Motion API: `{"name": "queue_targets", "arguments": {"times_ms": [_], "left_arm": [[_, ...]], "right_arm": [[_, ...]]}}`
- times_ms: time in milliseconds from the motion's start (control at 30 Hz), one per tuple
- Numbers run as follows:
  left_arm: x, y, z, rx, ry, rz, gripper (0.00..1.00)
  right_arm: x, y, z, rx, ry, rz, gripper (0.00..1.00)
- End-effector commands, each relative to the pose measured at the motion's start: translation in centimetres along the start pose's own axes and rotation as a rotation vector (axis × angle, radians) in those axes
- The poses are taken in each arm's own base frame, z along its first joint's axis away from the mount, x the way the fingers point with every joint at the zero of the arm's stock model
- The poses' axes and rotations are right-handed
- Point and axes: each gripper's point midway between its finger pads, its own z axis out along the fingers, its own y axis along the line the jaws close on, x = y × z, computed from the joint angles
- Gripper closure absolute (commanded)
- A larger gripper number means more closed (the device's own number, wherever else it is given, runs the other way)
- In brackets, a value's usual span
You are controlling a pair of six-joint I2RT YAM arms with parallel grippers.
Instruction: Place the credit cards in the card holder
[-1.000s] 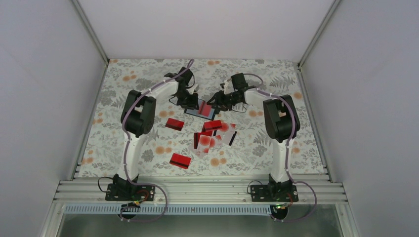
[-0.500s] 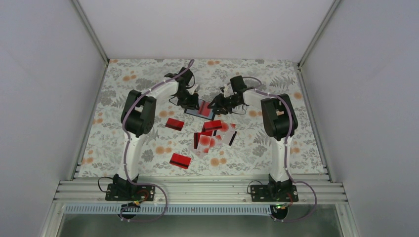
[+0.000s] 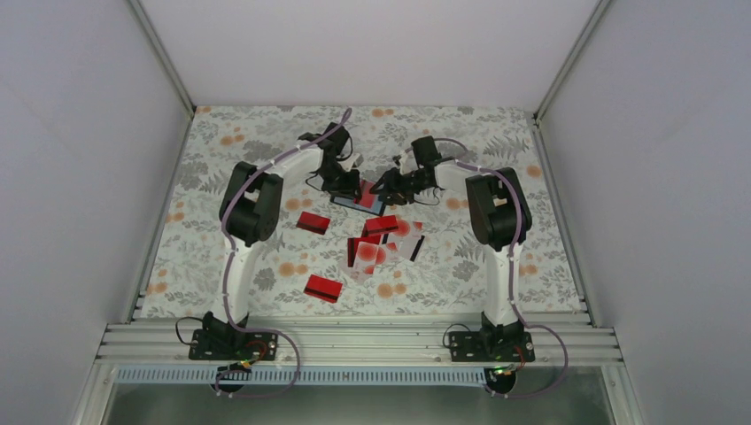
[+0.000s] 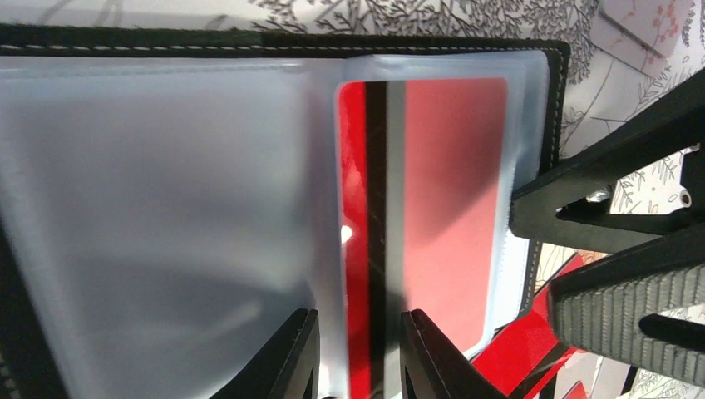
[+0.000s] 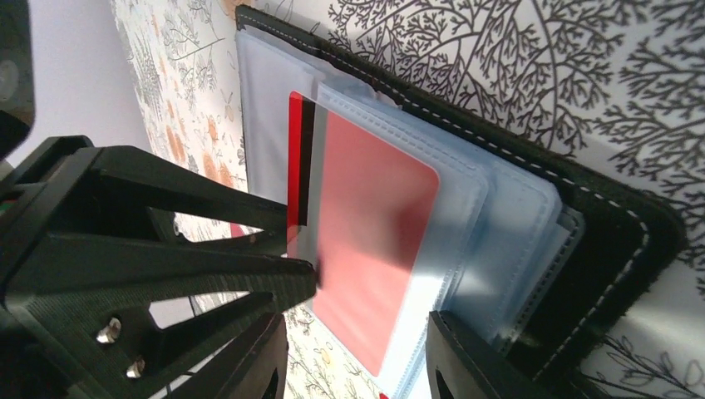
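The black card holder [image 3: 358, 203] lies open at the table's middle back, its clear pockets facing up [image 4: 166, 208]. A red card with a black stripe [image 4: 449, 191] sits mostly inside the right pocket, its striped edge sticking out. My left gripper [image 4: 359, 357] is narrowly open, its tips on either side of that striped edge. My right gripper [image 5: 357, 357] is part open over the pocket's outer edge [image 5: 465, 216]. Its fingers [image 4: 615, 307] show beside the holder's right rim. The left fingertip [image 5: 309, 273] touches the card's edge.
Loose red cards lie nearer me: one [image 3: 313, 221] left of centre, one [image 3: 322, 288] further forward, and a pile of red and whitish cards [image 3: 381, 241]. Another red card [image 4: 524, 366] peeks from under the holder's corner. Grey walls close in the flowered table.
My right gripper has barely moved. My left gripper has barely moved. The card holder stays in place.
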Motion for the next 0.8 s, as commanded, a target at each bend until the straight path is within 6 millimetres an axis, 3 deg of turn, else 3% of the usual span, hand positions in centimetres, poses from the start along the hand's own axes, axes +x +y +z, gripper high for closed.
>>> {"name": "queue_targets", "arguments": {"times_ms": [0,467,767], "left_arm": [[2.1,0.7,2.7,-0.018,0.085,0.003,0.73],[2.0,0.3,2.9,-0.008,0.087,-0.005,0.75],[0.2,-0.2,-0.9,-0.068,0.004,0.006,0.77]], "right_arm": [[-0.1,1.3,0.4,-0.049,0.008,-0.032,0.57],[-0.2,3.9,-0.6,-0.122,0.007,-0.106,0.56],[1.1,2.0,-1.0,-0.028,0.018,-0.083,0.56]]}}
